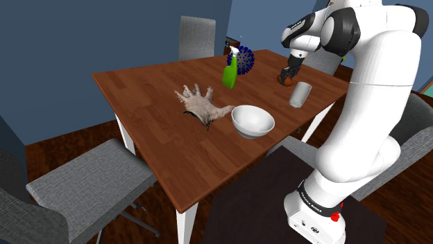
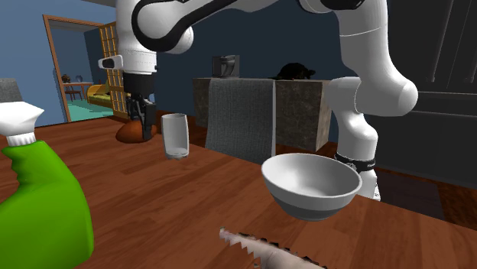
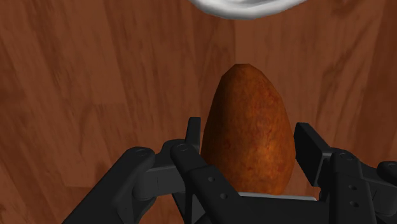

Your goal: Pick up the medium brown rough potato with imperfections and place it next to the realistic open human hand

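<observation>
Wooden table (image 1: 146, 125) spreads open at the shoulder view's left. We see the pale hand (image 1: 203, 104) mid-table, then a green spray bottle (image 1: 231, 73), a white bowl (image 1: 252, 121) near the stand-side edge, and the brown potato (image 1: 284, 78) by the far right edge. Our fingers (image 3: 310, 149) pinch the potato beside a cup (image 1: 300, 93).

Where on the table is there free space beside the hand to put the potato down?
The widest bare wood lies on the shoulder view's left of the hand, toward the table edge, and nearer the camera, toward the table's corner. Between hand and bowl it is tight. Behind, the bottle and ball crowd the far side.
</observation>
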Motion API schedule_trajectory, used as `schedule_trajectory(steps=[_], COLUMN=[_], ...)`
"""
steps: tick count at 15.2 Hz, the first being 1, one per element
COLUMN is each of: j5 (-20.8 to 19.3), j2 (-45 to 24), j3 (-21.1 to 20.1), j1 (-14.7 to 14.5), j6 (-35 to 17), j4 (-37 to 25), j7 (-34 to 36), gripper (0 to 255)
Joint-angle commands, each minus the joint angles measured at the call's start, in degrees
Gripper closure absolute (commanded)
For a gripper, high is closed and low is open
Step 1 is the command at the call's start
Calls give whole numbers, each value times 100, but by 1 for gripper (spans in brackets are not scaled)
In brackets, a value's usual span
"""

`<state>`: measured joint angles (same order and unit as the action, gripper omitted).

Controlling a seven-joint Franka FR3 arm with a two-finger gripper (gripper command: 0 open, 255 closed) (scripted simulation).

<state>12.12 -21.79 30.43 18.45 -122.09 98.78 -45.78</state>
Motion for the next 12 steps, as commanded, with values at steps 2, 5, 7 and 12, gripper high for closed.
schedule_trajectory(steps=[2, 5, 7, 12], j5=[-50, -102, -133, -196], j2=[65, 137, 180, 264], j3=[25, 49, 63, 92], j1=[-4, -13, -17, -17], j6=[204, 404, 540, 889], j4=[-145, -284, -384, -661], j7=[30, 63, 83, 125], gripper=[255, 255, 255, 255])
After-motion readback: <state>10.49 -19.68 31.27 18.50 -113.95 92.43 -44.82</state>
